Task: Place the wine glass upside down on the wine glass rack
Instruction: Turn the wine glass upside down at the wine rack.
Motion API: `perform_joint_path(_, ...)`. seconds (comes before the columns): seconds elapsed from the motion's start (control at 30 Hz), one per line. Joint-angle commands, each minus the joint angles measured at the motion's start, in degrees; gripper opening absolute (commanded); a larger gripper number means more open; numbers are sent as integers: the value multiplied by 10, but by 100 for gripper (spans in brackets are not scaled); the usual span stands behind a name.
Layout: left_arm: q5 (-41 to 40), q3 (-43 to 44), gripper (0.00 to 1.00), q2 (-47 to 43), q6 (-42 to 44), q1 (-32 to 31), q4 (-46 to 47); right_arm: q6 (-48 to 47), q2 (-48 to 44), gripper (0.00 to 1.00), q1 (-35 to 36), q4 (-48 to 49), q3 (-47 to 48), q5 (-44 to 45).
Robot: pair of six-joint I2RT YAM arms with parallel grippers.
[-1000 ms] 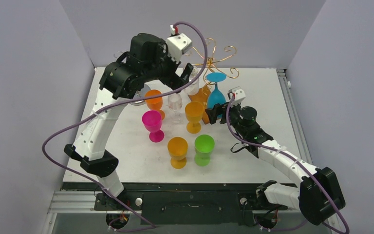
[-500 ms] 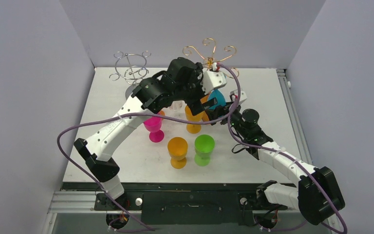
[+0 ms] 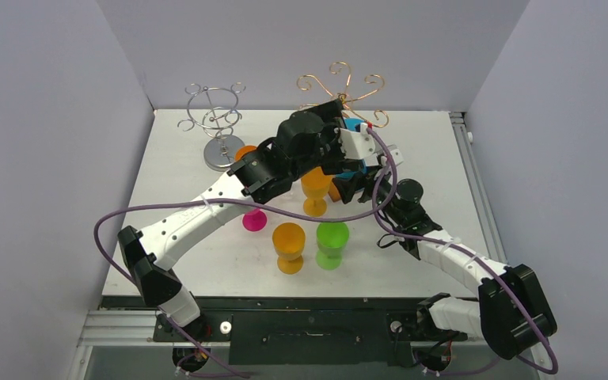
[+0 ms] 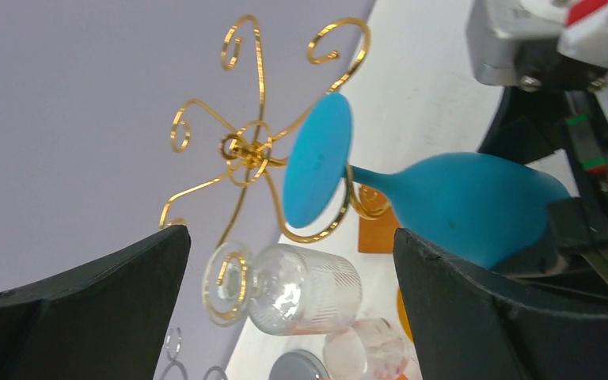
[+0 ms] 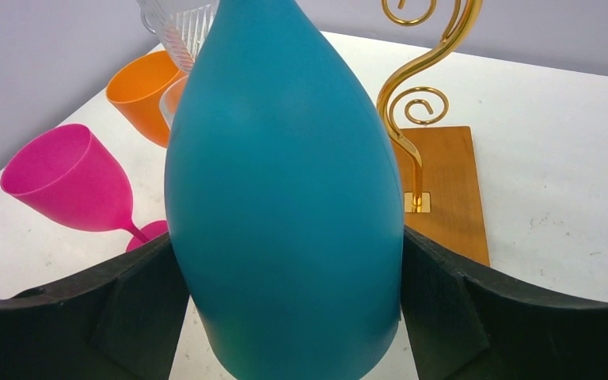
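A blue wine glass (image 5: 285,182) is upside down, its bowl clamped between my right gripper's (image 5: 285,245) pads. In the left wrist view the blue glass (image 4: 475,202) has its foot up against the curled arms of the gold wire rack (image 4: 245,146); I cannot tell if it is hooked on. A clear ribbed glass (image 4: 301,289) hangs upside down on that rack. My left gripper (image 4: 289,237) is open and empty, facing the rack. From above, the left gripper (image 3: 339,119) reaches over the right gripper (image 3: 354,180) beside the gold rack (image 3: 340,79).
A silver wire rack (image 3: 215,111) stands at the back left. Upright cups stand mid-table: an orange one (image 3: 289,237), a green one (image 3: 332,233), a magenta one (image 3: 249,218) and two more orange ones (image 3: 315,186). The gold rack's wooden base (image 5: 443,182) lies close behind the blue glass.
My left arm has swung right and down from beside the silver rack to over the gold rack and blue glass. My right gripper has held the blue glass almost still.
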Motion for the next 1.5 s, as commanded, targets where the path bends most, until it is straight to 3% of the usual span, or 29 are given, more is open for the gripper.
perform_joint_path(0.0, -38, 7, 100, 2, 23, 3, 104, 12, 22, 83, -5, 22, -16, -22)
perform_joint_path(0.37, 31, 86, 89, 51, 8, 15, -54, 41, 42, 83, -8, 42, -35, -16)
perform_joint_path(0.9, 2, 144, 71, 90, -4, 41, -66, 126, 17, 84, -5, 73, -119, -9)
perform_joint_path(1.17, 16, 102, 79, 49, -18, 30, -70, 127, -103, 84, -5, -18, -140, 23)
perform_joint_path(1.43, 14, 44, 97, -21, -51, 14, -80, 113, -222, 84, -6, -242, -58, 48)
perform_joint_path(1.47, 15, 46, 96, -29, -63, 13, -88, 107, -228, 84, -5, -272, -45, 42)
